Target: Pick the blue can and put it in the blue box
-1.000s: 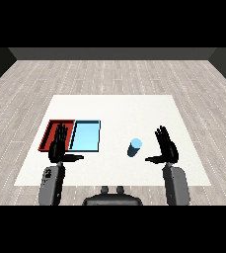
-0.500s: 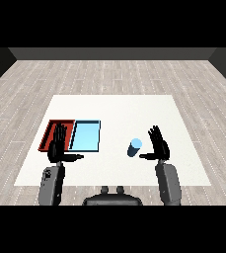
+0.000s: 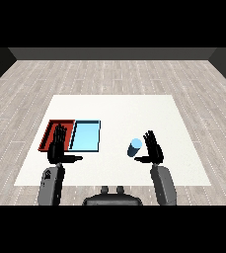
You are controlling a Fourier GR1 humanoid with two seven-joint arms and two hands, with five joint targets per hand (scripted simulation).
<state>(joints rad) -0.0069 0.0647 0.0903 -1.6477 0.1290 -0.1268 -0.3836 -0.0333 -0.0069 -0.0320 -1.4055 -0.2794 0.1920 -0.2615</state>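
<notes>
Fingers (image 3: 149, 139) of the right hand (image 3: 153, 150) stood straight and spread, thumb reaching out toward the blue can (image 3: 134, 147), nothing held. Same on the left hand (image 3: 58, 149) — fingers extended, thumb out to the side, holding nothing, parked over the near edge of the red tray (image 3: 51, 131).

Taking the can as landmark: upright on the white bench (image 3: 114, 106), well to the right of the blue tray (image 3: 87, 136), nearer the robot than the tray's far rim. Right hand just beside the can on its right, thumb tip close to the can wall, though contact could not be made out. Blue tray lay just beside the red one, touching along the shared side, nothing in it.

Compared with a second before, moved in leftward toward the can — the wide gap between palm and can shrunk to almost none, forearm swung in with it. Can itself unmoved; left hand unmoved.

Judged as the end of the reach, with the grasp not yet begun. Most of the task left: curling round the can, lifting, carrying it left across the bench, setting it in the blue tray. Next move seemed to call for closing round the can without nudging it over, since an upright can beside an open palm could tip or roll if pushed sideways.
</notes>
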